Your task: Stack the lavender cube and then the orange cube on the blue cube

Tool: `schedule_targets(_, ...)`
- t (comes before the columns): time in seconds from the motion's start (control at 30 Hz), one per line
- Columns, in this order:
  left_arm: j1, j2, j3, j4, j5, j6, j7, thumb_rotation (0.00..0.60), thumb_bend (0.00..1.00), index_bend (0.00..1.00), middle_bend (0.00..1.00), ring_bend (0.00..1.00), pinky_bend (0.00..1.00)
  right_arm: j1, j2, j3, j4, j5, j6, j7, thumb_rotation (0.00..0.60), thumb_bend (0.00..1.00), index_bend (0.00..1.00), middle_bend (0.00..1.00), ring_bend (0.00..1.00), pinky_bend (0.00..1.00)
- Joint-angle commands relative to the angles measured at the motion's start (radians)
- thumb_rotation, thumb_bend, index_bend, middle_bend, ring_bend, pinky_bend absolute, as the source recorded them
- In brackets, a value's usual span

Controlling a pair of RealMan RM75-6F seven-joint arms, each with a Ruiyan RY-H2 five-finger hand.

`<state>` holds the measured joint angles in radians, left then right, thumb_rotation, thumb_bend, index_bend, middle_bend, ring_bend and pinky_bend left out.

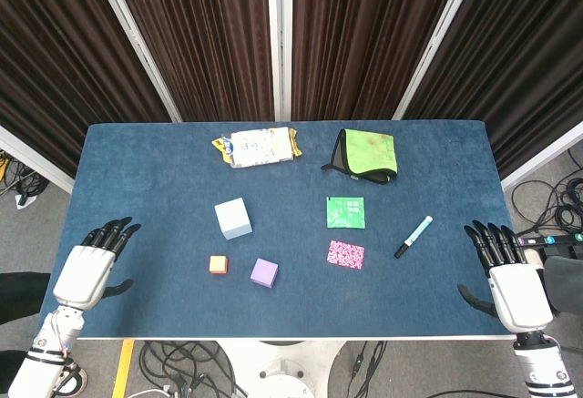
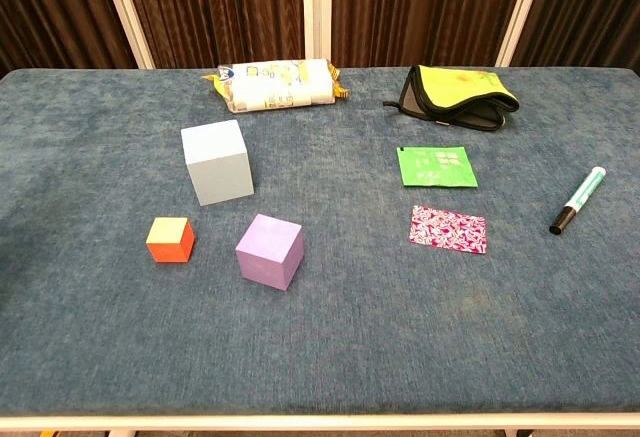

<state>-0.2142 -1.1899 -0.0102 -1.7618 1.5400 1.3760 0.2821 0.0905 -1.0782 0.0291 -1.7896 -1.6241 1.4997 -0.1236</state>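
While unstacked, lavender cube (image 2: 269, 249) beside orange cube (image 2: 170, 239)

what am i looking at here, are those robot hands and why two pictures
Yes. A two-armed robot sits at a blue table. The head view looks down from above and shows its left hand and right hand hovering over the table's edges, fingers apart, holding nothing. The chest view looks across the table from lower down; no hands show there. On the table lie a blue cube, an orange cube, a lavender cube, a snack bag, a green pouch, two small packets and a marker. Nothing is stacked yet.
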Motion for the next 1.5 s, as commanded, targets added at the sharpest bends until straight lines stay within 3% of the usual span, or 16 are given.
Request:
schedule_targets(0.03,-0.001,-0.002,0.001,-0.002,0.002,-0.001,0.003,0.600,0.11,0.19,0.20,0.15,0.25,-0.001,0.001,0.000,0.001,0.000,0.001,0.002,0.600,0.13,0.02,0.04,0.00,0.00)
schedule_targets(0.6,-0.016,0.041,0.010,-0.051,0.006,-0.033,0.030,0.600,0.12,0.19,0.22,0.15,0.25,0.000,0.004,-0.003,0.000,-0.002,-0.004,0.007,0.600,0.13,0.02,0.04,0.00,0.00)
schedule_targets(0.83,-0.037,0.066,0.063,-0.078,0.052,-0.108,-0.009,0.600,0.12,0.19,0.22,0.15,0.25,0.000,0.005,-0.004,0.000,-0.010,0.000,0.006,0.600,0.13,0.02,0.05,0.00,0.00)
schedule_targets(1.03,-0.077,-0.011,0.075,-0.066,0.071,-0.188,0.045,0.600,0.12,0.19,0.23,0.15,0.24,-0.004,0.002,-0.003,-0.001,-0.014,0.012,0.001,0.600,0.13,0.02,0.05,0.00,0.00)
schedule_targets(1.5,-0.198,-0.192,-0.015,-0.062,-0.043,-0.326,0.181,0.600,0.12,0.19,0.23,0.15,0.24,-0.012,0.010,-0.001,0.004,-0.019,0.029,0.027,0.600,0.13,0.02,0.05,0.00,0.00)
